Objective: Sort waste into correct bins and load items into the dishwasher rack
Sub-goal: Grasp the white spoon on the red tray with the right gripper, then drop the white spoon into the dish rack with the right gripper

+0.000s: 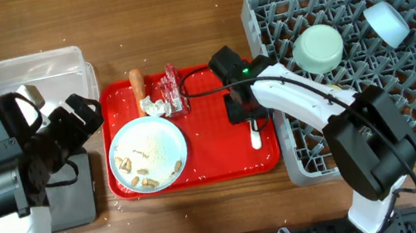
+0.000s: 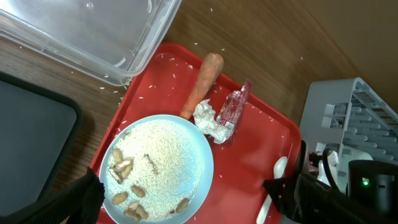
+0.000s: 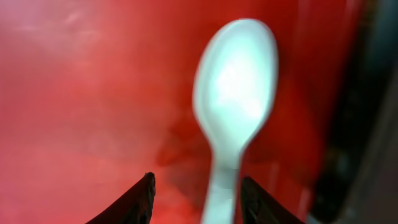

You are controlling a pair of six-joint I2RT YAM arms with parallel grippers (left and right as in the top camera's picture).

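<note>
The pale-blue plate [image 1: 147, 153] lies on the red serving tray and holds beige crumbs and grains [image 2: 155, 165]. The orange-brown stick [image 1: 136, 80], the white tissue [image 1: 154, 106] and the shiny wrapper [image 1: 172, 89] lie at the tray's back. The white spoon [image 1: 255, 136] lies at the tray's right side. My right gripper [image 3: 196, 180] is open low over it, with the spoon handle [image 3: 221, 186] between the fingers. My left gripper [image 2: 183, 199] is open high up, just left of the red tray. The yellow-green bowl [image 1: 318, 47] and the light-blue bowl [image 1: 388, 24] sit in the grey rack [image 1: 373, 99].
The clear tub [image 1: 18, 79] stands at the back left, with the black tray [image 1: 69, 193] in front of it, partly under my left arm. The red serving tray [image 1: 213, 145] lies between the bins and the rack. Loose grains are scattered on the tray and the table.
</note>
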